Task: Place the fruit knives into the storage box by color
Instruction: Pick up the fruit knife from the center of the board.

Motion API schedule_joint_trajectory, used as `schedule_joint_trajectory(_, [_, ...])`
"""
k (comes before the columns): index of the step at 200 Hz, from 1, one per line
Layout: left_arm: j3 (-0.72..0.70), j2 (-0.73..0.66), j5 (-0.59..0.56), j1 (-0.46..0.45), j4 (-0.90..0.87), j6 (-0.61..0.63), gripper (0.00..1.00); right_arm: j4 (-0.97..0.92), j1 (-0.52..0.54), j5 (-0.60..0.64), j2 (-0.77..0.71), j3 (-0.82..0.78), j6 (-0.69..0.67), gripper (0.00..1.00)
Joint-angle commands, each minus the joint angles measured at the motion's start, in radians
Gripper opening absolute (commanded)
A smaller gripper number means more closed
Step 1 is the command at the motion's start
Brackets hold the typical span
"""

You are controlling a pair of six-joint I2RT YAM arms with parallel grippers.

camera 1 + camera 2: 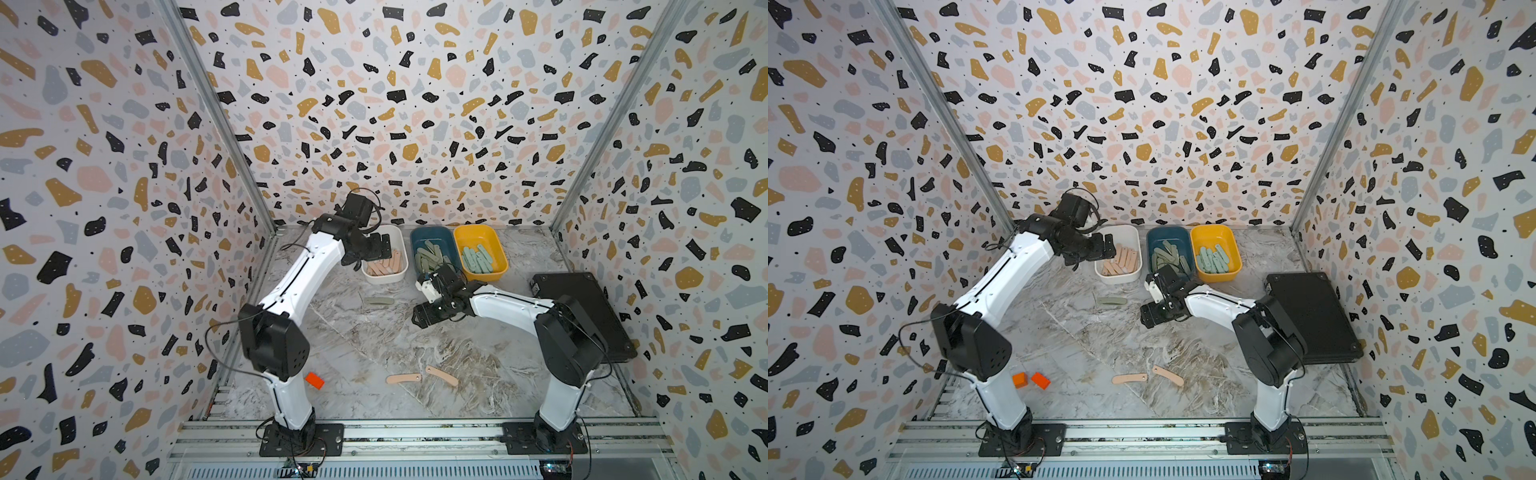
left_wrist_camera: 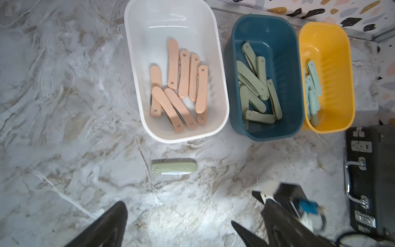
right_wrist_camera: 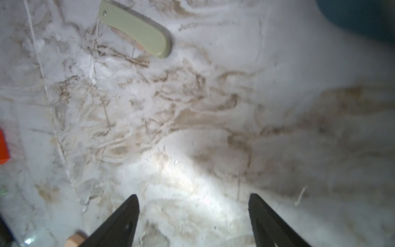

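Peach-pink fruit knives [image 2: 179, 85] lie in the white box [image 1: 384, 277], sage green ones [image 2: 256, 85] in the blue box [image 1: 428, 233], mint ones [image 2: 313, 85] in the yellow box [image 1: 478, 232]. One green knife [image 1: 379, 300] lies alone on the table in front of the white box. Two pink knives [image 1: 403, 378] [image 1: 441, 375] rest near the front. My left gripper [image 1: 380, 248] hovers open and empty by the white box's left side. My right gripper [image 1: 419, 318] is low over the table, right of the lone green knife [image 3: 136, 30], open and empty [image 3: 193, 198].
A black case [image 1: 582, 307] lies flat at the right wall. Two orange blocks [image 1: 1019, 379] [image 1: 1040, 380] sit by the left arm's base. The three boxes stand in a row against the back wall.
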Motion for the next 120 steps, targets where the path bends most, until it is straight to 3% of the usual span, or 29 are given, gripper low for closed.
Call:
schedule_joint_trajectory(1, [-0.179, -0.027, 0.034, 0.018, 0.011, -0.013, 0.99, -0.025, 0.026, 0.055, 0.082, 0.135, -0.112, 0.78])
schedule_joint_trajectory(50, [-0.503, -0.19, 0.093, 0.092, 0.082, -0.015, 0.99, -0.106, 0.073, 0.095, 0.309, 0.439, -0.194, 0.73])
schedule_joint_trajectory(120, [-0.697, -0.34, 0.112, 0.165, 0.095, 0.011, 0.99, -0.252, 0.125, 0.156, 0.557, 0.767, -0.267, 0.73])
